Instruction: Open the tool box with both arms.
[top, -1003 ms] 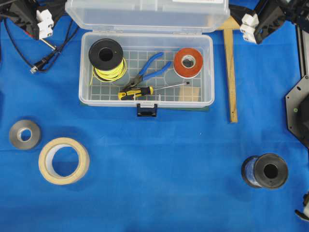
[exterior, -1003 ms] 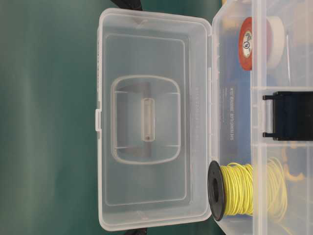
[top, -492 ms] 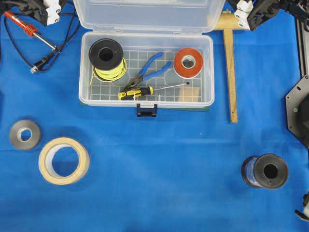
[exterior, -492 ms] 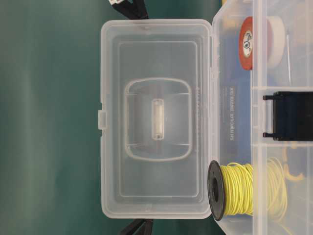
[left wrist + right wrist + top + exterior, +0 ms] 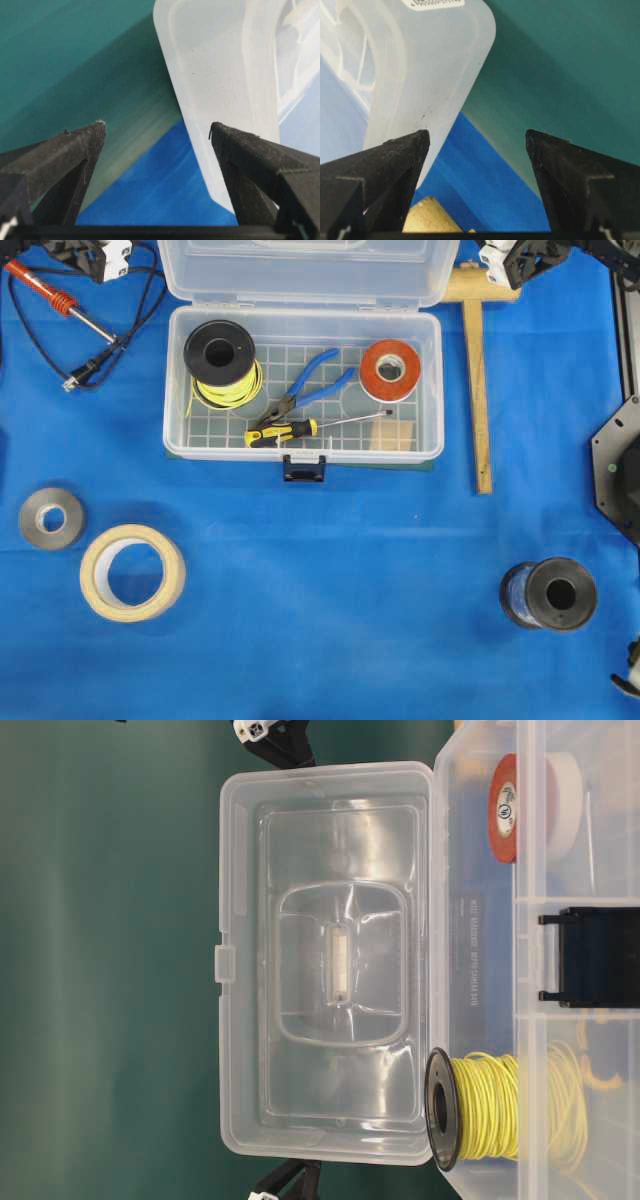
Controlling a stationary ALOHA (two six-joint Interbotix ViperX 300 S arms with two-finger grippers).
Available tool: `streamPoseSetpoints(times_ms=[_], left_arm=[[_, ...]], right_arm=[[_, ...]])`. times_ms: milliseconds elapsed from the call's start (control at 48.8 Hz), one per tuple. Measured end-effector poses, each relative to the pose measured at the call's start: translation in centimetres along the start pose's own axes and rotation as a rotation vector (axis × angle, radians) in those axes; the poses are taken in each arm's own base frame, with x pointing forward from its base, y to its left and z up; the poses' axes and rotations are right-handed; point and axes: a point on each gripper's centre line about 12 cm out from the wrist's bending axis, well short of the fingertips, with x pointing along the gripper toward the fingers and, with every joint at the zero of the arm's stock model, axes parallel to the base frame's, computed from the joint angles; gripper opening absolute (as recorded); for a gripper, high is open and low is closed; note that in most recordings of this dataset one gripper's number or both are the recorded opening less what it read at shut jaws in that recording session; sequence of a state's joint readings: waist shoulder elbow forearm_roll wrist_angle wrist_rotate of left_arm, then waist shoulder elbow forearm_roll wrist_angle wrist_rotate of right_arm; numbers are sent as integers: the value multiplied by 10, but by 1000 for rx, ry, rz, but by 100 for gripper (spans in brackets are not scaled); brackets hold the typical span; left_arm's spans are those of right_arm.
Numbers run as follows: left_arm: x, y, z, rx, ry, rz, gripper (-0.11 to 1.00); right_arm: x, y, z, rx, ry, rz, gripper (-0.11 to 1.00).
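The clear tool box (image 5: 431,380) lies open on the blue cloth, its lid (image 5: 310,270) swung back past upright and its black latch (image 5: 304,468) hanging at the front. In the table-level view the lid (image 5: 330,960) stands free. My left gripper (image 5: 157,130) is open and empty, with the lid's corner (image 5: 225,75) just beyond its right finger. My right gripper (image 5: 477,135) is open and empty beside the other lid corner (image 5: 420,65). Both arms sit at the far edge, the left (image 5: 95,255) and the right (image 5: 510,255).
Inside the box are a yellow wire spool (image 5: 222,360), blue pliers (image 5: 305,385), a screwdriver (image 5: 285,430) and orange tape (image 5: 390,368). A wooden square (image 5: 478,390), a soldering iron (image 5: 55,295), a grey roll (image 5: 51,517), masking tape (image 5: 132,572) and a blue spool (image 5: 548,593) lie around.
The lid has tipped further back. Both arms have moved with the lid's corners toward the far edge, uncovering the soldering iron.
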State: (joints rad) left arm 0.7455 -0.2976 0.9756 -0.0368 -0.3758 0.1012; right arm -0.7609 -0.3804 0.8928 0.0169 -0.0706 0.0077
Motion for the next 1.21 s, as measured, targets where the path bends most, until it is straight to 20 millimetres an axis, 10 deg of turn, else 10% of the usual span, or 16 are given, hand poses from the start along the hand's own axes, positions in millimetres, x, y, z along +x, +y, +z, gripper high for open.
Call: streamPoseSetpoints(times_ms=[901, 1208], left_arm=[[-30, 19, -16, -37, 24, 64, 91], [-47, -40, -21, 30, 31, -144, 91]], right_arm=[[-34, -18, -9, 35, -37, -56, 82], [-38, 52, -22, -70, 41, 172, 82]])
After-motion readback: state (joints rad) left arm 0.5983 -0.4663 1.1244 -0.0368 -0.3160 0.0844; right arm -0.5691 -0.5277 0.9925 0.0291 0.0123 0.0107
